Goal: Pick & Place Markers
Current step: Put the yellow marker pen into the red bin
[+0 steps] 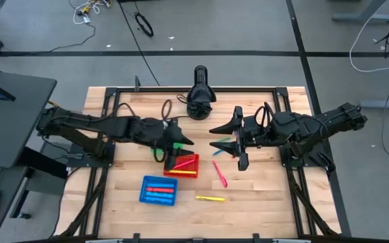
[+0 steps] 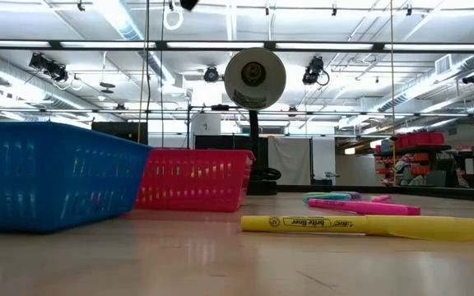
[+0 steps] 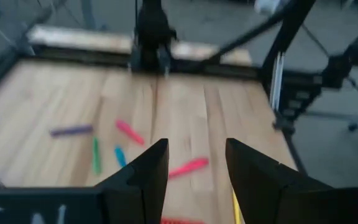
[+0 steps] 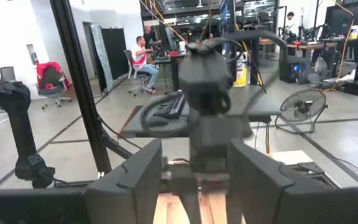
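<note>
Overall, seen from above, left to right across a wooden table [image 1: 113,202]:

Left arm: reaches in from the left edge, with the left gripper [image 1: 181,143] raised over the table's middle, just above the red basket.
Left gripper's fingers [image 3: 146,177]: spread apart with bare table visible between them; nothing is held.
Blue basket [image 1: 158,190]: sits on the table toward the near left, holding several blue markers and a red one laid flat inside.
Red basket [image 1: 184,165]: just right of and behind the blue one, close beside it; part of it lies under the left gripper.
Loose markers, middle: a pink marker [image 1: 219,173] lies slanted on the bare wood right of the red basket; a yellow marker [image 1: 210,198] lies flat nearer the front edge, apart from both baskets.
Loose markers, further back: a small group in purple, green, blue and pink [image 3: 96,145] lies scattered on the wood, beneath the right gripper's fingers.
Right arm: reaches in from the right edge, with the right gripper [image 1: 225,138] raised facing the left one, the two well apart.
Right gripper's fingers [image 4: 138,177]: spread apart, nothing between them.
Back edge: a dark desk lamp sits at the centre.
</note>
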You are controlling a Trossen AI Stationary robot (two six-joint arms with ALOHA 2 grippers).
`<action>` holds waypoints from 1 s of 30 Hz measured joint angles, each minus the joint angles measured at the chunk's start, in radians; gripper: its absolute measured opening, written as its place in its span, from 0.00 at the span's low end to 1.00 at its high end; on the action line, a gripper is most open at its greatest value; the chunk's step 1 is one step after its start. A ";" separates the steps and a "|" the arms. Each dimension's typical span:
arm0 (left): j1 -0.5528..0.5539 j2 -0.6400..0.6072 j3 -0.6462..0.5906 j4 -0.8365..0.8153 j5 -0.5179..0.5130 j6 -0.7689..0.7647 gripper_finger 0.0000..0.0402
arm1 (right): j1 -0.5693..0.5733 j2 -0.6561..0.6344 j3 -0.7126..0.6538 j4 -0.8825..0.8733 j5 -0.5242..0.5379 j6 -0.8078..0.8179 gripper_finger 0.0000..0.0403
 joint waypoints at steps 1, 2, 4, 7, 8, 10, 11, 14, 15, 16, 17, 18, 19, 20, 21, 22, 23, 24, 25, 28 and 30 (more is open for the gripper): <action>-0.014 -0.013 0.000 0.009 -0.023 0.000 0.42 | 0.000 0.000 0.000 -0.002 0.000 -0.001 0.46; -0.026 -0.021 0.000 0.019 -0.045 0.000 0.42 | 0.000 0.000 0.000 -0.004 0.000 -0.002 0.46; -0.049 -0.033 0.000 0.069 -0.083 0.010 0.42 | 0.000 0.000 0.000 -0.003 0.000 -0.002 0.46; -0.087 -0.040 0.000 0.141 -0.143 0.013 0.42 | 0.000 0.000 0.000 -0.004 0.000 -0.002 0.46; -0.100 -0.040 0.000 0.158 -0.161 0.015 0.42 | 0.000 0.000 0.000 -0.004 0.000 -0.002 0.46; -0.128 -0.040 0.000 0.188 -0.192 0.022 0.42 | 0.000 0.000 0.000 -0.004 0.000 -0.002 0.46; -0.141 -0.040 0.000 0.203 -0.207 0.023 0.42 | 0.000 0.000 0.000 -0.004 0.000 -0.002 0.46; -0.181 -0.040 0.000 0.238 -0.253 0.030 0.42 | 0.000 0.000 0.000 -0.005 0.000 -0.002 0.46; -0.195 -0.040 0.000 0.253 -0.270 0.041 0.42 | 0.000 0.000 0.000 -0.007 0.000 -0.003 0.46; -0.210 -0.040 0.000 0.268 -0.295 0.055 0.42 | 0.000 0.000 0.000 -0.008 0.000 -0.003 0.46; -0.226 -0.040 0.000 0.282 -0.329 0.071 0.42 | 0.000 0.000 0.000 -0.009 0.000 -0.003 0.46; -0.240 -0.040 0.000 0.293 -0.366 0.091 0.42 | 0.000 0.000 0.000 -0.009 0.000 -0.003 0.46; -0.254 -0.040 0.000 0.296 -0.404 0.101 0.42 | 0.000 0.000 0.000 -0.010 0.000 -0.003 0.46; -0.268 -0.040 0.000 0.295 -0.442 0.117 0.42 | 0.000 0.000 0.000 -0.010 0.000 -0.003 0.46; -0.279 -0.040 0.000 0.294 -0.471 0.124 0.42 | 0.000 0.000 0.000 -0.009 0.000 -0.002 0.46; -0.288 -0.040 0.000 0.294 -0.493 0.126 0.42 | 0.000 0.000 0.000 -0.010 0.000 -0.002 0.46; -0.296 -0.040 0.000 0.294 -0.502 0.127 0.42 | 0.000 0.000 0.000 -0.010 0.000 -0.002 0.46; -0.300 -0.040 0.000 0.294 -0.502 0.127 0.42 | 0.000 0.000 0.000 -0.010 0.000 -0.002 0.46; -0.301 -0.040 0.000 0.294 -0.502 0.125 0.42 | 0.000 0.000 0.000 -0.010 0.000 -0.002 0.46; -0.300 -0.040 0.000 0.294 -0.502 0.124 0.42 | 0.000 0.000 0.000 -0.010 0.000 -0.002 0.46; -0.300 -0.040 0.000 0.294 -0.502 0.128 0.42 | 0.000 0.000 0.000 -0.010 0.000 -0.001 0.46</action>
